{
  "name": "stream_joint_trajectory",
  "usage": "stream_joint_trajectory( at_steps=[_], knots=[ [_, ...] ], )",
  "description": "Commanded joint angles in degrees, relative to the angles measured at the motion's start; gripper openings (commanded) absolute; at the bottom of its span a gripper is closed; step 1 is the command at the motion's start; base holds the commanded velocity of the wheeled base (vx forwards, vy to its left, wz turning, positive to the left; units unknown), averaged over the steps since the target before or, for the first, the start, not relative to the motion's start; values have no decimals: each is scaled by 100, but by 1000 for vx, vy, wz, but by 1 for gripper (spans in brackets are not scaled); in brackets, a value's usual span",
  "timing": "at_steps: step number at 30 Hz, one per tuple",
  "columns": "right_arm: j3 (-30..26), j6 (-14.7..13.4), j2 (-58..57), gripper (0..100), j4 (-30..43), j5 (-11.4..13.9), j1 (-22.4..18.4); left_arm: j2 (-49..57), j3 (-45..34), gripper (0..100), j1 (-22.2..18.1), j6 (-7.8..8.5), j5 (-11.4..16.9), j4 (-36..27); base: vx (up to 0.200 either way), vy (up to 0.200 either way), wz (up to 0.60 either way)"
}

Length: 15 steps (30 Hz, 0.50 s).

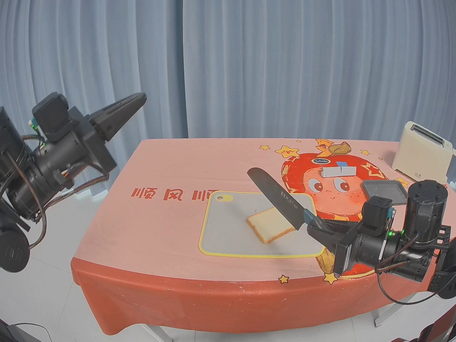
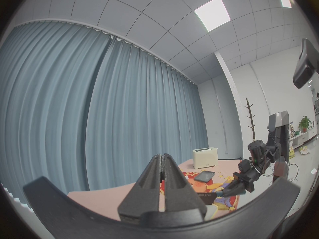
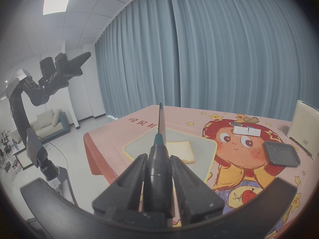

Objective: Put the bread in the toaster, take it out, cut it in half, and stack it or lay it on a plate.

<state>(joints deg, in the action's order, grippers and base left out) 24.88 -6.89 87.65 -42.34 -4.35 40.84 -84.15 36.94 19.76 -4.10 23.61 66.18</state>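
Right end effector (image 1: 317,227) is clamped on the knife (image 1: 278,196) handle, blade near the uncut bread (image 1: 268,225) on the cutting board (image 1: 228,229). Left end effector (image 1: 137,99) is closed, empty and raised off the counter (image 1: 190,172).

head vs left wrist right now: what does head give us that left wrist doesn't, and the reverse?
Head view: the bread slice, flat and uncut on the cutting board.
Left wrist view: the room behind, with a ceiling light panel, a coat stand and a potted plant.
Both: the toaster, the dark plate, the right gripper shut on the knife, and the left gripper, its fingers shut, high beside the table.
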Motion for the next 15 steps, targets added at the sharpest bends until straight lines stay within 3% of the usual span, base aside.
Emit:
stream_joint_trajectory(
  at_steps=[1,6,8,15],
  knots=[
    [26,-6,-20,0,-11,-127,161,-901,1044,0,81,-3,-41,-79,0,0,0],
    [52,-6,-11,0,-20,-127,196,-1007,1105,0,116,-21,-32,-79,0,0,0],
    [87,-32,-2,0,-3,-136,249,-1042,1316,0,89,-127,12,-167,0,0,0],
    [377,-348,-29,0,586,-294,240,-1253,1527,0,151,-206,214,-352,0,0,0]
  ],
)
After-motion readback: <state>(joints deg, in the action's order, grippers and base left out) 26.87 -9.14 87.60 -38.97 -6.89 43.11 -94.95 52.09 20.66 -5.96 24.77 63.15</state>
